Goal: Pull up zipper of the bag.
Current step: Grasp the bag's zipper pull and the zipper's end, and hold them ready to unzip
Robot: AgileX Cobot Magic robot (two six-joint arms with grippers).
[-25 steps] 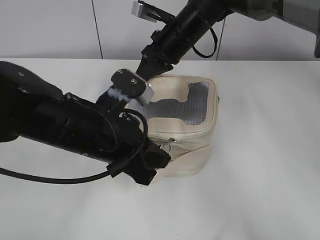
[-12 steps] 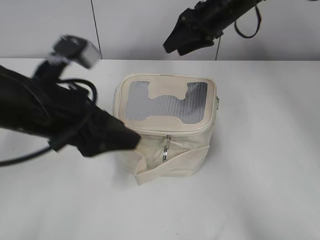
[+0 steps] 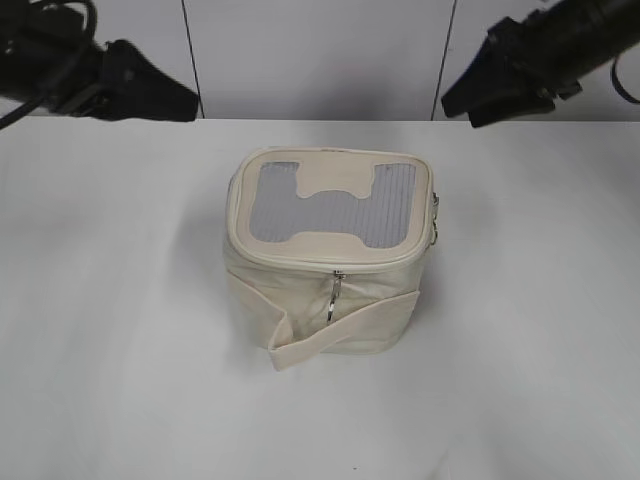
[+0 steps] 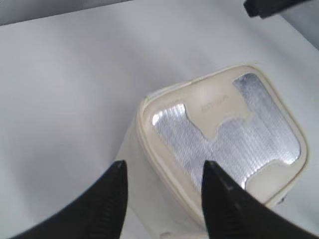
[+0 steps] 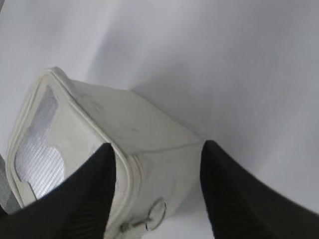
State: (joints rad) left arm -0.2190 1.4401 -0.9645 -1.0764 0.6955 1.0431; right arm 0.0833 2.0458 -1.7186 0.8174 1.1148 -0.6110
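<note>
The cream-white bag stands upright mid-table, its grey ribbed lid lying flat. The cream zipper runs round the lid's rim. One silver ring pull hangs at the front and another on the right side. My left gripper is open and empty, high at the far left, away from the bag. My right gripper is open and empty, high at the far right. The left wrist view looks down on the lid between open jaws. The right wrist view shows the bag's side and a ring pull between open jaws.
The white table stretches round the bag on all sides. A pale wall with vertical seams stands behind the table's far edge. A loose cream strap band sticks out at the bag's lower front.
Both arms have pulled away from the bag, the left up to the far left, the right up to the far right. The bag now stands uncovered with its front pull hanging.
</note>
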